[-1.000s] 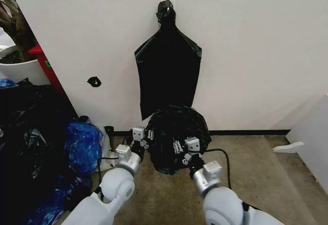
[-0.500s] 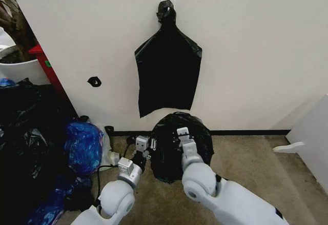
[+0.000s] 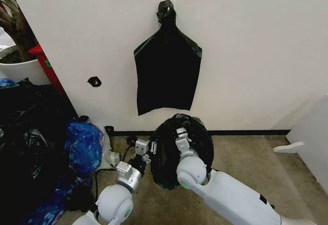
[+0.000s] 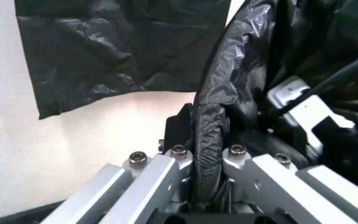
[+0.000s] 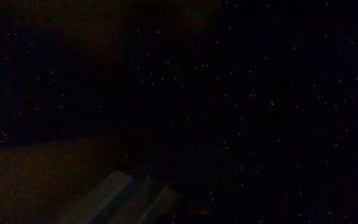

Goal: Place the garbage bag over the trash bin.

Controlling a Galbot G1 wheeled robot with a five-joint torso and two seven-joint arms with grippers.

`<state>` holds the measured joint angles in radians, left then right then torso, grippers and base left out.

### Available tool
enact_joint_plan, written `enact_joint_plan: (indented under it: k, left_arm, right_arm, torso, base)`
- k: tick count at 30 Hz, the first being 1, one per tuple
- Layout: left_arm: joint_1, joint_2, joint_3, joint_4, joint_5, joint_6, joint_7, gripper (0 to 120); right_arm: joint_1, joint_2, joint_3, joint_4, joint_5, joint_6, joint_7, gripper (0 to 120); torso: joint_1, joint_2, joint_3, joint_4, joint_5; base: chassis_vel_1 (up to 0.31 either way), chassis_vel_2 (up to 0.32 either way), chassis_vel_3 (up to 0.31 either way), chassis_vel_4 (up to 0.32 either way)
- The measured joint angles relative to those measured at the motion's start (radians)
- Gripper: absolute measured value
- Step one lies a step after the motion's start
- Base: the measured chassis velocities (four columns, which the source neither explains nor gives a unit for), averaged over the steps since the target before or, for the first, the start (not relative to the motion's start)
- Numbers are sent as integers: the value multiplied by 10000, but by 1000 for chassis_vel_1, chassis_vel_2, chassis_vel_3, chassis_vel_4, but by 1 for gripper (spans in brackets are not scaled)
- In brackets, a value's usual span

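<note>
The garbage bag [image 3: 197,145] is a glossy, wrinkled black mound on the floor against the wall. The trash bin is hidden under it. My left gripper [image 3: 147,149] is at the bag's left side. In the left wrist view a fold of the garbage bag [image 4: 229,74] runs down between the fingers of my left gripper [image 4: 207,140], which is shut on it. My right gripper [image 3: 180,133] reaches down inside the bag, its tips sunk in the black plastic. The right wrist view is dark.
A flat black bag [image 3: 168,71] with a knotted neck hangs on the wall above. A shiny blue bag [image 3: 82,145] and dark bags [image 3: 31,133] crowd the left. A white panel [image 3: 312,133] stands at the right, with open carpet [image 3: 256,158] before it.
My right arm has swung from the bag's front down inside it. My left gripper has edged a little to the right along the bag's side.
</note>
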<state>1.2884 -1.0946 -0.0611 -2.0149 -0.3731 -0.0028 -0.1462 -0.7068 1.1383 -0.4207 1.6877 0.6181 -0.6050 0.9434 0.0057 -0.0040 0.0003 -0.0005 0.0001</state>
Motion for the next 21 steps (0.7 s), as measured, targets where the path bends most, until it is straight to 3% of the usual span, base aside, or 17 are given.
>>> enact_joint_plan:
  k: [6, 15, 21]
  left_arm:
    - [-63, 44, 0, 30, -4, -78, 123, 1]
    - [-262, 117, -80, 281, -7, -199, 135, 1]
    - [-327, 169, -87, 250, -6, -239, 164, 1]
  right_arm:
    - [46, 67, 341, -184, 548, 125, -139, 0]
    - [-868, -480, 200, 2528, 1896, 131, -158, 0]
    - [-999, -393, 150, 2365, 2519, 32, -138, 0]
  torso:
    - [0, 0, 0, 1, 0]
    - [-1, 0, -2, 0, 0]
    - [-2, 0, -1, 1, 0]
  base:
    - [0, 0, 0, 0]
    - [0, 0, 0, 0]
    - [0, 0, 0, 0]
